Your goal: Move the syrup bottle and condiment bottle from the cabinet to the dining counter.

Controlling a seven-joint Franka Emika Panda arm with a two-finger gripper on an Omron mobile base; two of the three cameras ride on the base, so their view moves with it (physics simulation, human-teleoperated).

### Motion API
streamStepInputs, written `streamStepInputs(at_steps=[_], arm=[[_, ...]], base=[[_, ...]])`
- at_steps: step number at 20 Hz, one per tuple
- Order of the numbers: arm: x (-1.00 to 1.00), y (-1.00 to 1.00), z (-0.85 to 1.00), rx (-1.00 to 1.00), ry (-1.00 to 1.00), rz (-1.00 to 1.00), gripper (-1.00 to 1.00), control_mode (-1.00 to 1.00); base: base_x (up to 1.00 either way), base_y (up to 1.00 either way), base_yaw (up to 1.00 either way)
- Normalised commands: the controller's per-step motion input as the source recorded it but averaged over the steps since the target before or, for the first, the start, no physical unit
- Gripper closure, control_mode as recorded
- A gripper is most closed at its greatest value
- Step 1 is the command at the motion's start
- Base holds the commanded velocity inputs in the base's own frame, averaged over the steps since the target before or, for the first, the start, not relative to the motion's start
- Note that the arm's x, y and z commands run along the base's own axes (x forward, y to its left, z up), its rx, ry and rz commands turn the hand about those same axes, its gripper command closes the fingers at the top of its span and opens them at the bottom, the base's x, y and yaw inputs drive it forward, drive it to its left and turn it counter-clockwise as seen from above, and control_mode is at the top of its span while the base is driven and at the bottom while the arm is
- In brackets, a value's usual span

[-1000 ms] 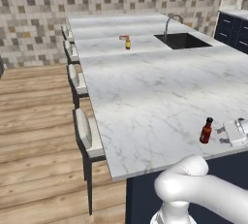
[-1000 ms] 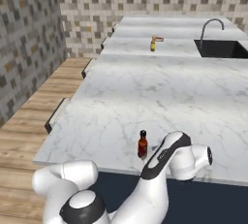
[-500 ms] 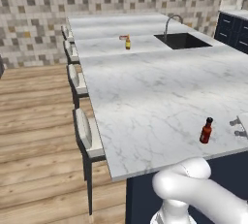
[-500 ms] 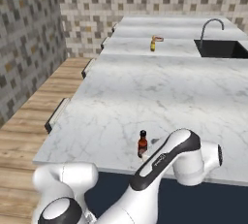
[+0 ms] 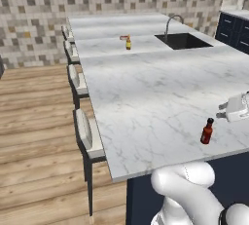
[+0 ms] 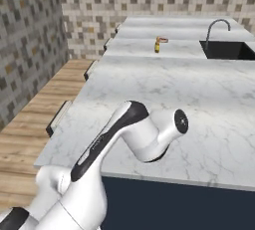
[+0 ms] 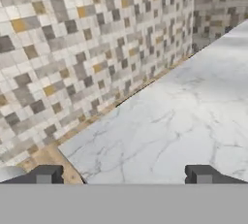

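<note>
The condiment bottle, slim and reddish-brown with a black cap, stands upright near the front right edge of the dining counter. My white hand hovers at the right edge of the left base view, a little right of and beyond the bottle, apart from it. In the hand view my gripper is open, its fingertips wide apart with nothing between them, facing bare marble and a tiled wall. In the right base view my arm covers the bottle's spot. The syrup bottle and the cabinet are out of view.
A small yellow-orange bottle stands far back on the counter. A black sink with a curved faucet lies at the back right. Pale-seated stools line the left side. Navy units stand far right.
My hand has drawn away from the condiment bottle, up and farther over the counter. The elbow has swung across the right base view and now hides the bottle, which stays upright in place.
</note>
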Motion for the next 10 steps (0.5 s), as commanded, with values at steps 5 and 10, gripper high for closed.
streamStepInputs(at_steps=[5,10], arm=[[0.37,0.93,0.22,-0.28,0.49,-0.33,-1.00,-1.00],[0.40,0.69,0.01,-0.23,0.37,-0.20,-1.00,-1.00]], base=[[0.00,0.00,0.00],[0.00,0.00,0.00]])
